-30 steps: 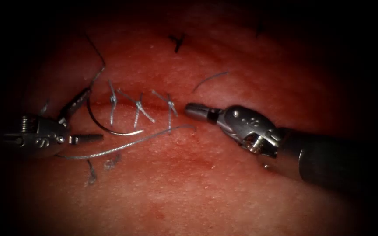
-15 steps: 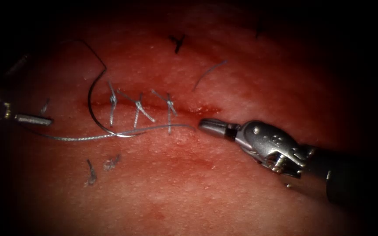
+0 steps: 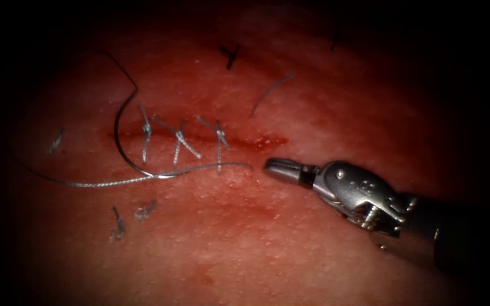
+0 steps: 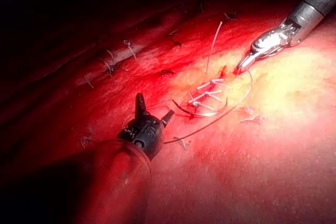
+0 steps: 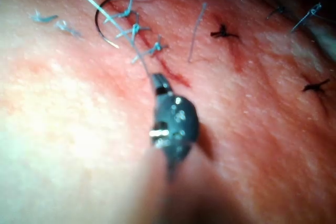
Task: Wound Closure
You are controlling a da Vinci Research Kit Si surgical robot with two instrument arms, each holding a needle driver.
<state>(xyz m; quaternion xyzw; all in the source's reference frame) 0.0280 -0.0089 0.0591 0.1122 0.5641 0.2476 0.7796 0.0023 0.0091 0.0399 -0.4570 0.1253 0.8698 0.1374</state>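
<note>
Since a second ago, withdraws the left tool leftward from the cut and lets go of the curved needle, gripped back then near its thread end. Slides the right tool from the cut's right end to a spot just below and right of it.

Leaves the needle loose on the tissue, curving round the cut's left end from above it to below it. Apparently resting on the surface rather than driven in, though hard to be sure at its point. Trails the thread below the cut, from left of it to where it enters the skin just short of the right tool's tip, near but not touching in the endoscope view.

Shows the left tool's jaws spread wide and holding nothing, well left of the cut. Shows the right tool's jaws closed together, with nothing seen between them. Counts three knotted stitches across the cut, red fluid at its unstitched right end, and a cut end of thread above it.

Reads, as a judgement, as a pause partway through a stitch with the needle set down. Calls next for a fresh hold on the needle, well back from its point, before any further bite at the cut's open right end.
</note>
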